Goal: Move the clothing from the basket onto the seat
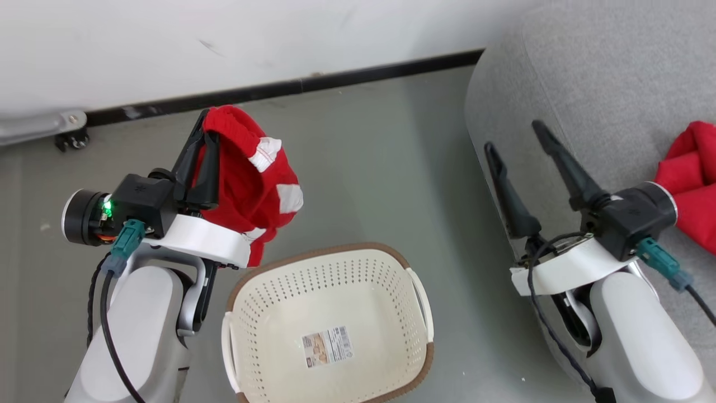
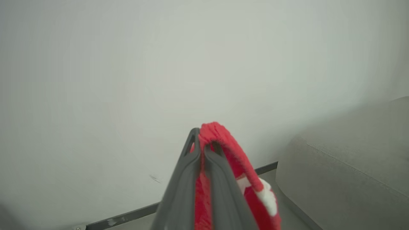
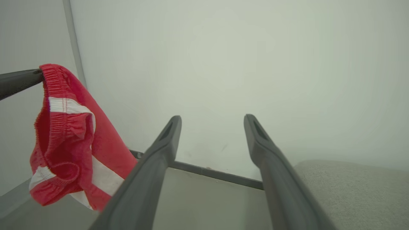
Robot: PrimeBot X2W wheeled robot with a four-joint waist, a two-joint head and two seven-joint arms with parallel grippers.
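Note:
My left gripper [image 1: 208, 126] is shut on a red garment with white patches [image 1: 251, 184], lifted above the floor to the upper left of the basket [image 1: 330, 324]. The cloth drapes over the closed fingers [image 2: 188, 179] and hangs to the right as the red garment [image 2: 252, 195]. The cream basket with a brown rim holds no clothing; a label lies on its bottom. My right gripper [image 1: 514, 137] is open over the grey seat's [image 1: 604, 84] left edge, nothing between its fingers [image 3: 159, 159]. The right wrist view shows the hanging garment [image 3: 67, 140] at left. Another red garment [image 1: 693, 179] lies on the seat.
A white wall [image 1: 224, 39] with a dark baseboard [image 1: 279, 89] runs behind the grey floor [image 1: 380, 168]. A metal leg with a caster [image 1: 67, 131] stands at the far left by the wall.

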